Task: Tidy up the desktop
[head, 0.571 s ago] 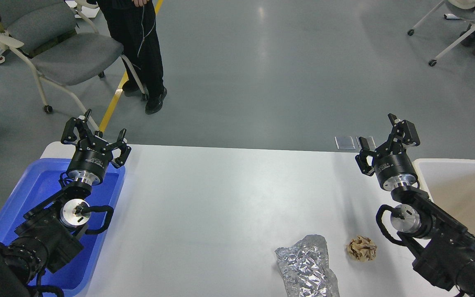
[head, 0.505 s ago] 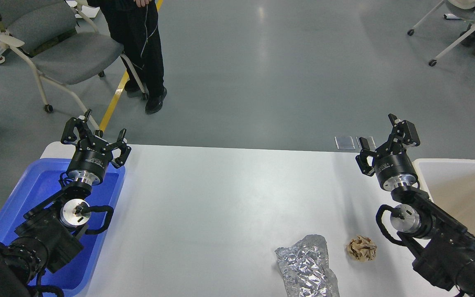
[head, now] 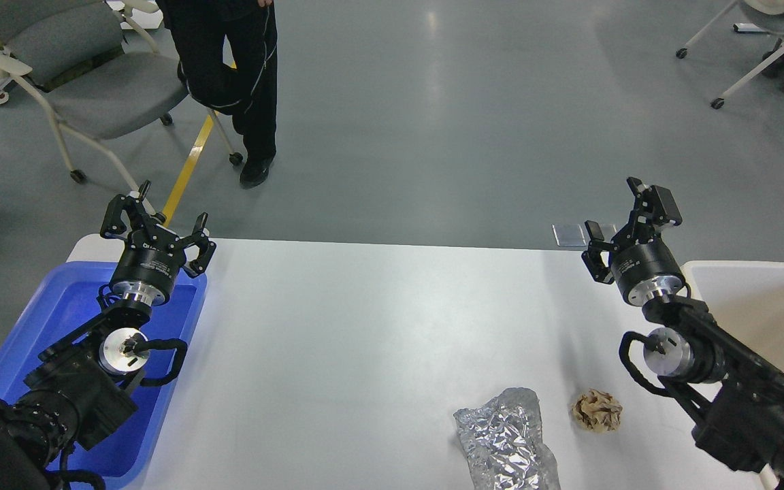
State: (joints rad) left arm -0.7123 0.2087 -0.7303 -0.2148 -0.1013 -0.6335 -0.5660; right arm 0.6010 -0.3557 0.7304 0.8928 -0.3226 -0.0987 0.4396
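The white desktop (head: 365,327) fills the middle of the head view. A crumpled silver foil wrapper (head: 506,439) lies near its front edge, right of centre. A brown crumpled paper ball (head: 597,410) lies just right of the foil. My left gripper (head: 155,220) is open and empty, raised over the far end of the blue tub (head: 58,320) at the left. My right gripper (head: 627,218) is open and empty, raised over the table's far right edge, well behind the paper ball.
A beige bin (head: 766,313) stands at the table's right end, beside my right arm. A person (head: 232,82) stands beyond the table's far left, next to a grey chair (head: 86,82). Wheeled chairs (head: 766,47) stand at the far right.
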